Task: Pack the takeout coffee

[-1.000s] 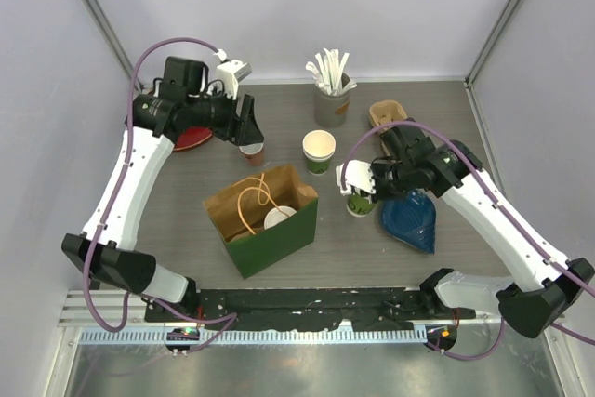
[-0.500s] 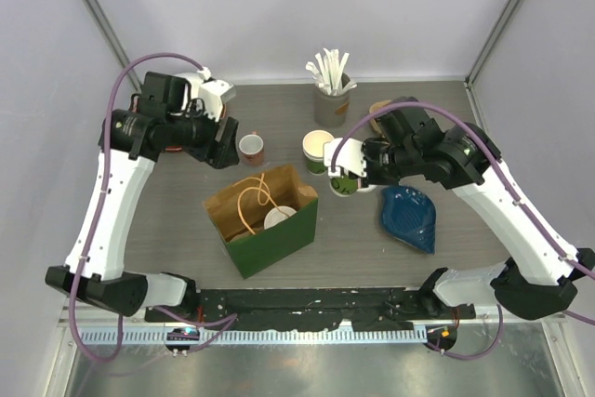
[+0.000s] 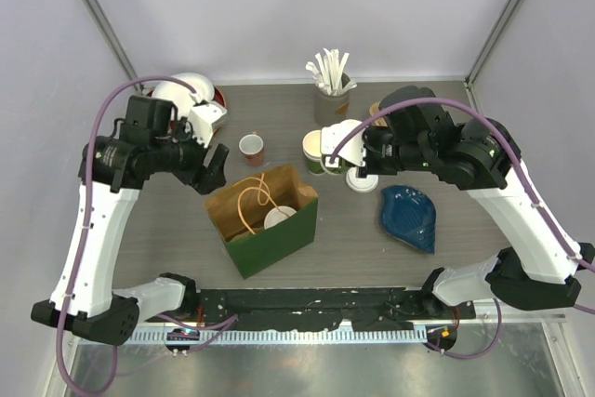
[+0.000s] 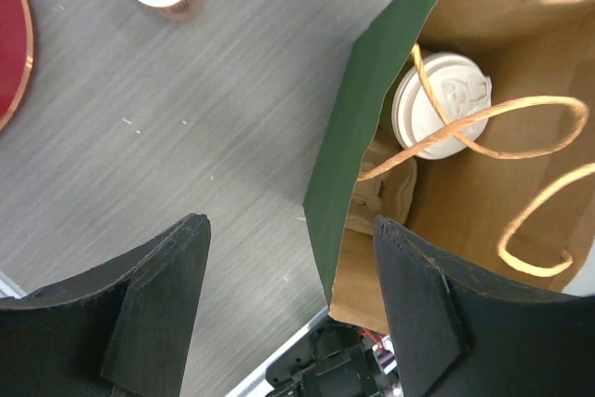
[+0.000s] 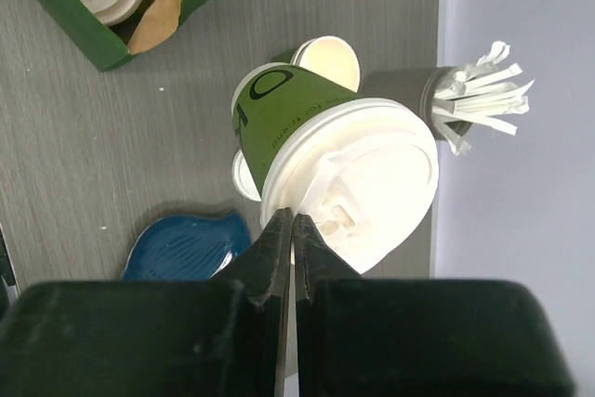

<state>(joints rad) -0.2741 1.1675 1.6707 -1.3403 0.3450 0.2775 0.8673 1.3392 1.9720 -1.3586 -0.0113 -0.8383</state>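
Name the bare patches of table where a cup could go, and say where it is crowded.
Free: the strip between the paper bag and the blue dish; the back stretch between the small red cup and the stirrer holder. Crowded: around the green cups beside that holder.

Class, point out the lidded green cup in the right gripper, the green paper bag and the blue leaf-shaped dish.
Green paper cup with white plastic lid [image 5: 284, 109]: right wrist view, side wall.
Green paper bag [image 3: 270, 248]: top view, front panel.
Blue leaf-shaped dish [image 3: 409, 218]: top view, ribbed centre.
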